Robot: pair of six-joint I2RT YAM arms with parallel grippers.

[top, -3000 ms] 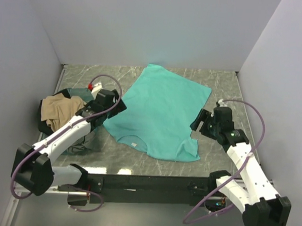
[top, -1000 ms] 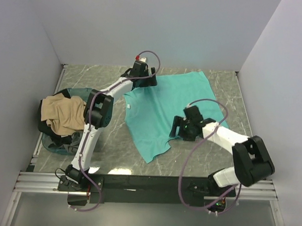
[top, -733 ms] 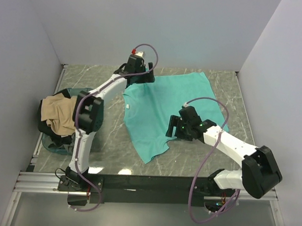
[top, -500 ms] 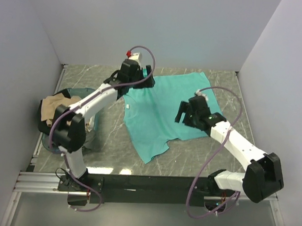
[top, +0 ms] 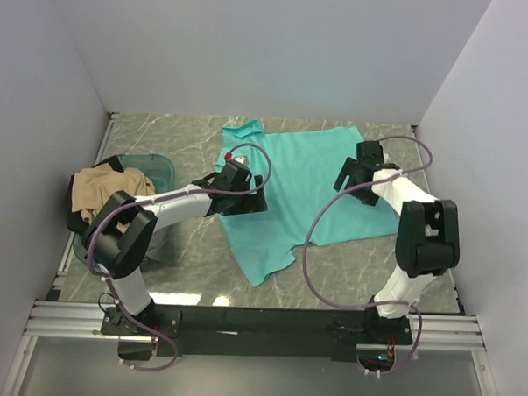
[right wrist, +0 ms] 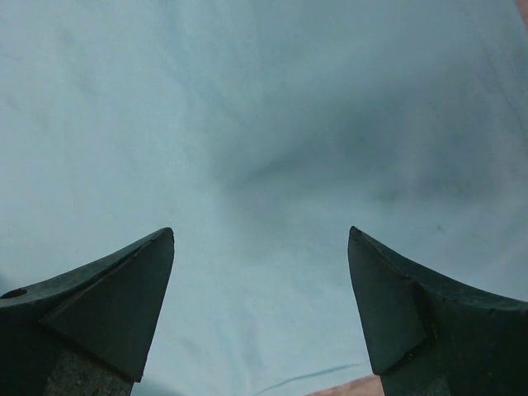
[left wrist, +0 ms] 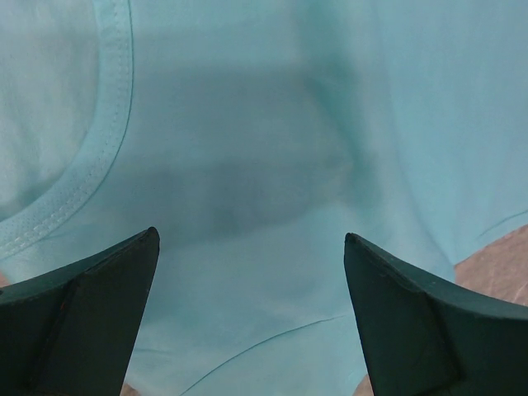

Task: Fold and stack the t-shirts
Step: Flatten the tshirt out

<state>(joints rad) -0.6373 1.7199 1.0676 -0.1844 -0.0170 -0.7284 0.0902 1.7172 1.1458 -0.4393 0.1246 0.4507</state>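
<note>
The teal t-shirt (top: 304, 187) lies spread on the marble table, with one flap reaching toward the near edge. My left gripper (top: 245, 200) hovers open over its left side. In the left wrist view teal cloth (left wrist: 264, 124) and a stitched collar band (left wrist: 107, 157) fill the frame past that gripper (left wrist: 250, 235), and nothing sits between the fingers. My right gripper (top: 352, 177) hangs open over the shirt's right part. Plain teal cloth (right wrist: 264, 107) fills the right wrist view beyond this gripper (right wrist: 261, 231). A tan t-shirt (top: 106, 195) is heaped on dark shirts (top: 139, 249) at the left.
A translucent bluish tub (top: 157, 168) holds the heap of shirts at the left edge. Grey walls close in the table on three sides. The black base rail (top: 258, 322) runs along the near edge. Bare marble (top: 348, 272) shows near the front right.
My left gripper has come back from the shirt's far edge to its left side. The right gripper has moved from the shirt's near middle to its far right. Both stayed open.
</note>
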